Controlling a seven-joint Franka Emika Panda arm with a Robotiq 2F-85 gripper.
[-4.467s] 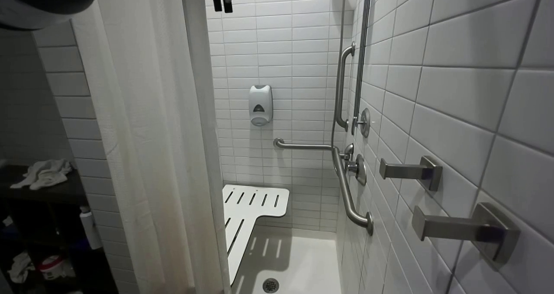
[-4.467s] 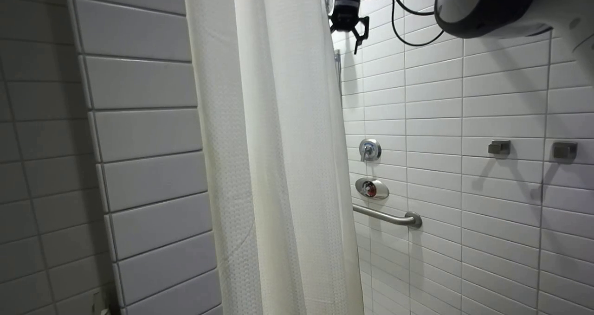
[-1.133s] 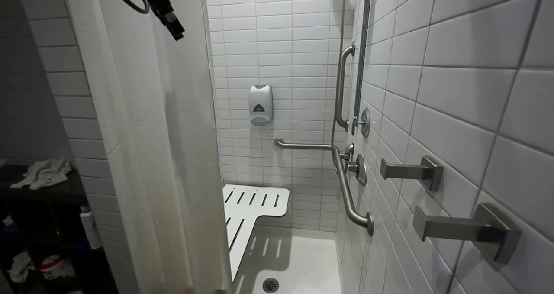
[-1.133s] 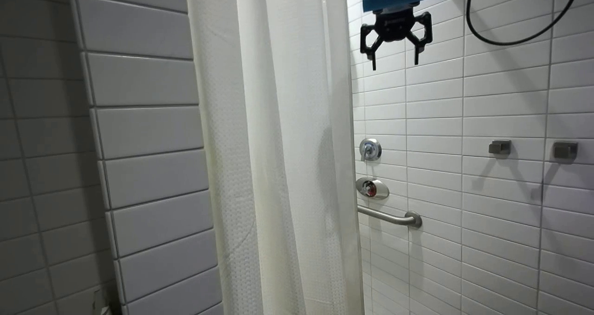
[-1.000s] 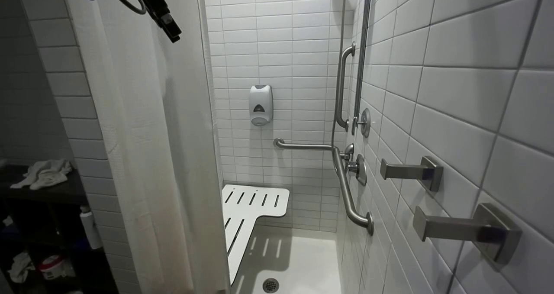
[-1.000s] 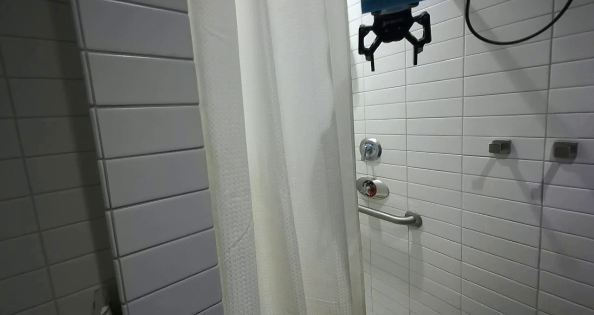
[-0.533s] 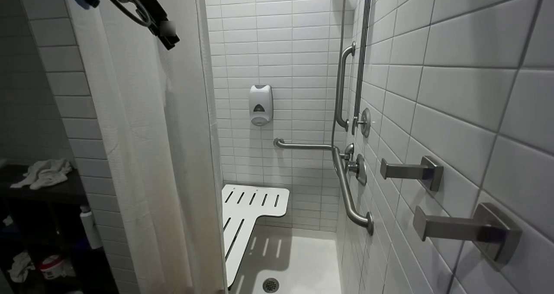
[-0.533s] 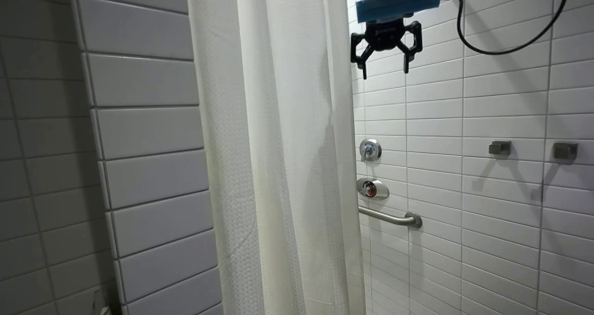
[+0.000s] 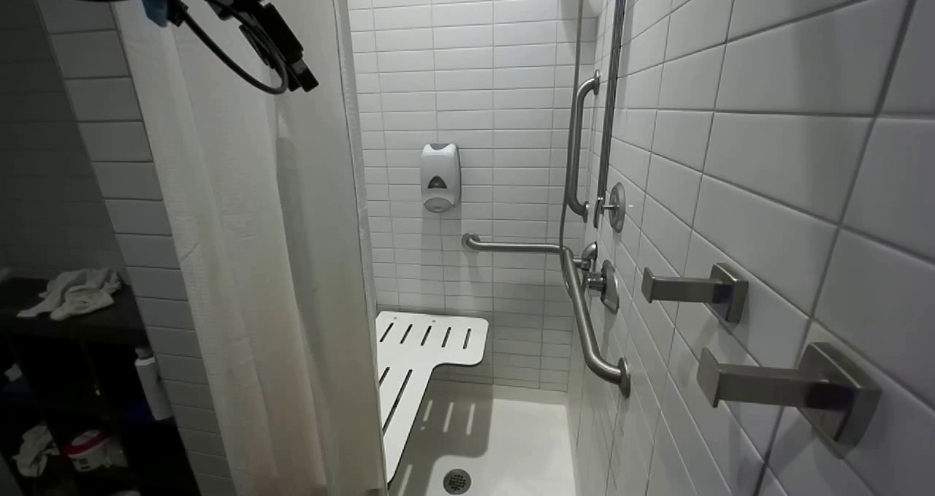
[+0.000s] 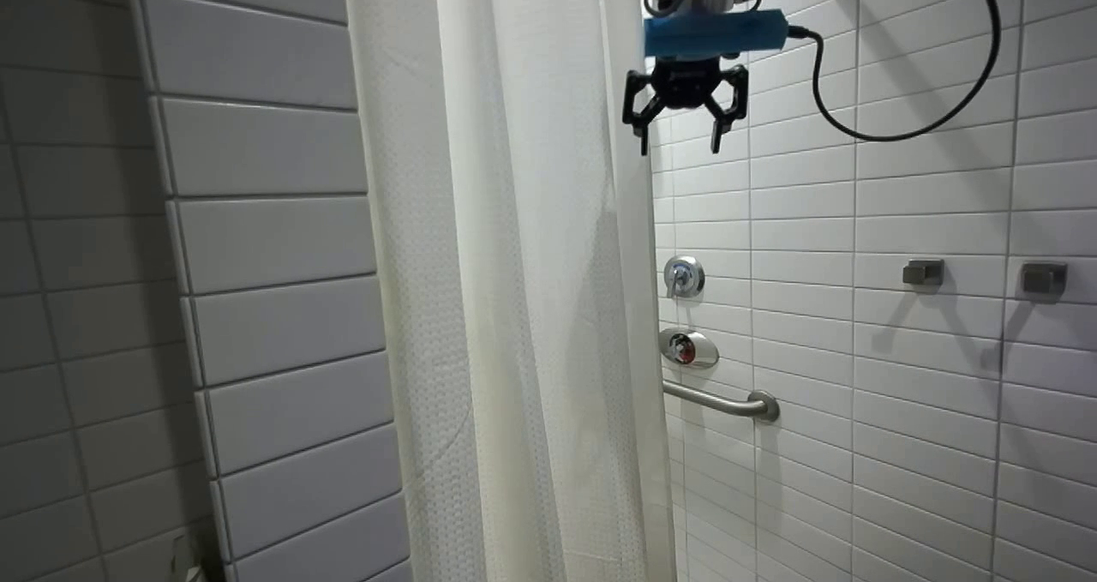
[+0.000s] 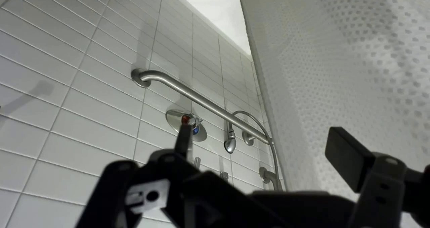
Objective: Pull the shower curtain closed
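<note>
Wrist view: the two-fingered gripper point(image 11: 267, 150) is spread wide near one dimpled shower curtain point(image 11: 322, 73). In an exterior view, two metal hooks point(image 9: 760, 385) and one slotted seat point(image 9: 427, 357) are seen; in an exterior view, the curtain is hung in folds beside glossy tiles point(image 10: 283, 239).

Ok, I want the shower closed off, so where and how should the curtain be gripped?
I'd take the curtain by its free edge, coming from the handrail side, jaws straddling it: that edge hangs thin and straight, facing that way, so a pinch should hold.
</note>
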